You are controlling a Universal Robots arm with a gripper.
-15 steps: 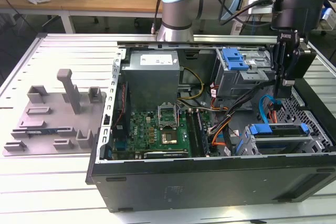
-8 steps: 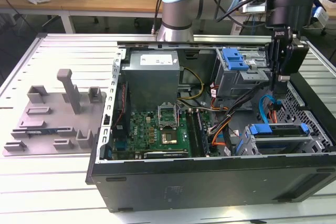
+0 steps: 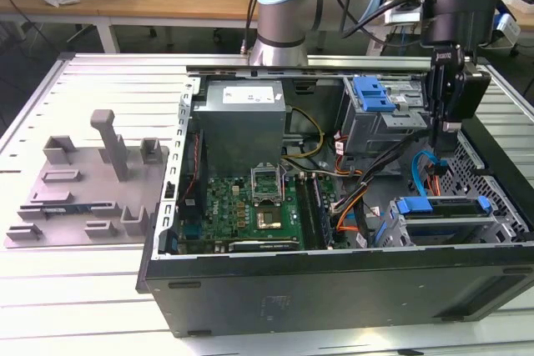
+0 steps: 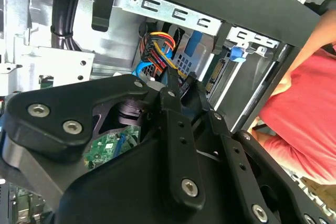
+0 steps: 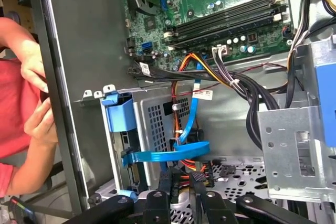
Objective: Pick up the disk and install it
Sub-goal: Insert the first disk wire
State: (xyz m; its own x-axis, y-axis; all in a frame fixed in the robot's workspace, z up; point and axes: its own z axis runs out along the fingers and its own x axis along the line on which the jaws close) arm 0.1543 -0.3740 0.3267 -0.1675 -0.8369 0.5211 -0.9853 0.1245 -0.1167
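One end effector (image 5: 181, 179), one disk (image 3: 442, 209) in drive cage (image 3: 503, 224), one computer case (image 3: 334, 285)

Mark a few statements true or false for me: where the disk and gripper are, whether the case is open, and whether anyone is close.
1. The gripper hangs over the drive-cage end of the computer case. True.
2. The disk lies on the grey fixture plate outside the case. False: it sits in a drive cage inside the case, at the exterior view's right.
3. The case is closed up. False: its side is open and the motherboard is exposed.
4. A person in a red top is right beside the case. True, seen in both wrist views.
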